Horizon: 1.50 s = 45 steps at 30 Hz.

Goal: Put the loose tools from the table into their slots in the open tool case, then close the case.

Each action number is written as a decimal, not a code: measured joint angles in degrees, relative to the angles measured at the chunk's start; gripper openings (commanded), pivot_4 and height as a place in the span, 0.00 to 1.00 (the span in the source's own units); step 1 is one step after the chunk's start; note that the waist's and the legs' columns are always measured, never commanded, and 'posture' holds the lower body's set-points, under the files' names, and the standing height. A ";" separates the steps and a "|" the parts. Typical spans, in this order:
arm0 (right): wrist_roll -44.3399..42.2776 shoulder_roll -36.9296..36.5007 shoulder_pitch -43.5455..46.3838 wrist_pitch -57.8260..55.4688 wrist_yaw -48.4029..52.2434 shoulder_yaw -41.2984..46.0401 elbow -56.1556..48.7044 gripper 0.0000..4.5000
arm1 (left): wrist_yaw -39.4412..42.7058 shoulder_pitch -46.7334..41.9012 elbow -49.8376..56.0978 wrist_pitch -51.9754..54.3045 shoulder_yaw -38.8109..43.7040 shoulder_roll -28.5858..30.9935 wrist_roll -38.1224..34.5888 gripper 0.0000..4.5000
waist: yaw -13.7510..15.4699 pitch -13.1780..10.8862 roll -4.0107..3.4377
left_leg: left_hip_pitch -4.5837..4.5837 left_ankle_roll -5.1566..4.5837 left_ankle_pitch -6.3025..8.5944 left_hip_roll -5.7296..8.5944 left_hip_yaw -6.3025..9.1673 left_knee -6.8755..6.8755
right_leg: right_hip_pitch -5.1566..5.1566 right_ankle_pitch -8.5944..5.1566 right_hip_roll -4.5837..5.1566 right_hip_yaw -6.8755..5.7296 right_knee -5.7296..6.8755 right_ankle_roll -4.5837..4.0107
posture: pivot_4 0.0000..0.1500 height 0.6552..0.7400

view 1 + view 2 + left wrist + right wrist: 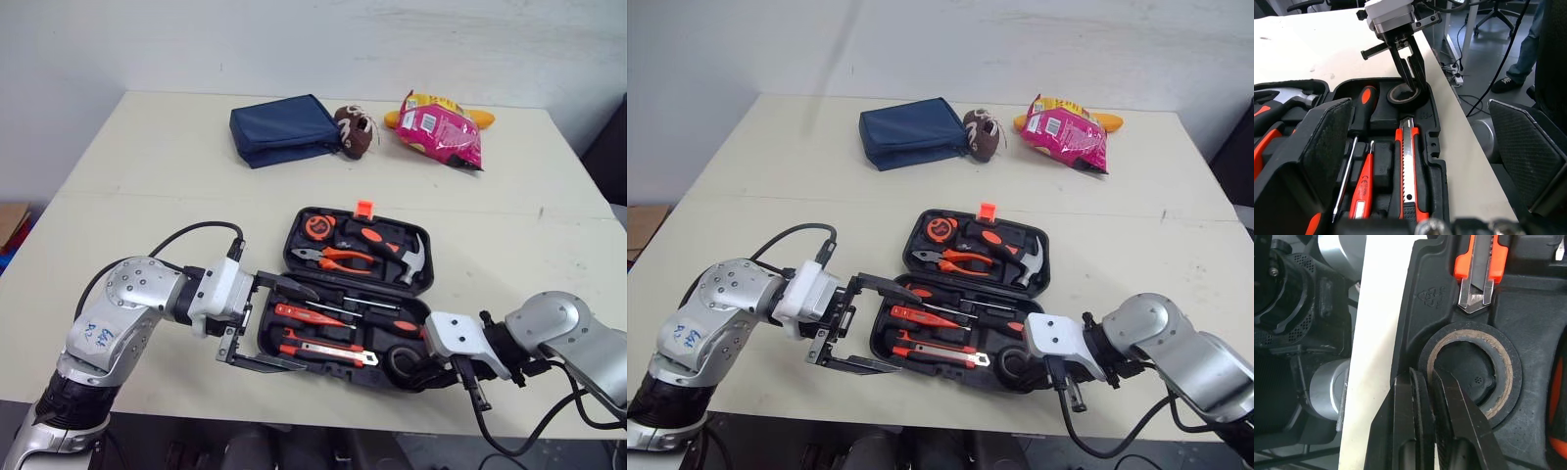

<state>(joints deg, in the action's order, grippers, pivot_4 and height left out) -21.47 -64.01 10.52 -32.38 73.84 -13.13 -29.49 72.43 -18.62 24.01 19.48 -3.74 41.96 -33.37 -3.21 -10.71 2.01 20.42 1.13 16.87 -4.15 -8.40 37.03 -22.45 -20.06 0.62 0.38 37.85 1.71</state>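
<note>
Right wrist view: right gripper (1425,375) pinches tape roll (1509,366); left gripper (310,329) spread at case (293,227).

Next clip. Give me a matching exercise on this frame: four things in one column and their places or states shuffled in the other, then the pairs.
Things
1. roll of black tape
2. utility knife
3. navy pouch
4. left gripper

Places or states
A. open, at the left end of the tool case
B. at the far side of the table, beside the brown plush toy
C. in its round slot, pinched by the right gripper
D. lying in its slot, metal tip toward the tape

Pairs: 1-C, 2-D, 3-B, 4-A
</note>
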 measured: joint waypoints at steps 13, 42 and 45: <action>-14.35 5.58 -5.05 7.21 7.36 12.50 4.30 0.37 | 0.34 0.81 -3.12 -0.79 0.63 1.81 0.56 1.00 | 0.22 -0.04 -0.01 | 0.14 -0.05 0.03 -0.01 0.02 0.00 | -0.08 -0.01 -0.02 -0.02 -0.05 0.02 | 1.00 1.00; -12.55 14.41 -13.64 14.54 -2.62 15.20 11.90 0.00 | -9.32 0.30 -15.20 -1.28 3.49 1.56 7.93 0.88 | 0.42 0.20 0.39 | -0.01 -0.08 0.07 -0.01 0.00 -0.05 | -0.05 0.06 0.07 -0.08 0.09 -0.07 | 1.00 1.00; -15.49 11.50 -12.14 10.29 -4.21 21.44 12.08 0.00 | -12.43 -2.83 -20.72 -0.76 3.38 1.19 10.81 0.60 | 0.75 0.16 0.33 | 0.01 -0.35 0.22 0.00 0.00 -0.05 | -0.06 0.07 0.07 -0.07 0.07 -0.09 | 1.00 1.00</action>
<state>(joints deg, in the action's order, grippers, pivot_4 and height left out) -36.96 -52.51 -1.62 -22.09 69.63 8.31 -17.41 60.00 -21.45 3.29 18.72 -0.36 43.15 -22.55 -2.47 -10.55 2.34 20.42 0.78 17.09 -4.16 -8.40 36.99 -22.51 -19.99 0.69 0.31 37.92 1.62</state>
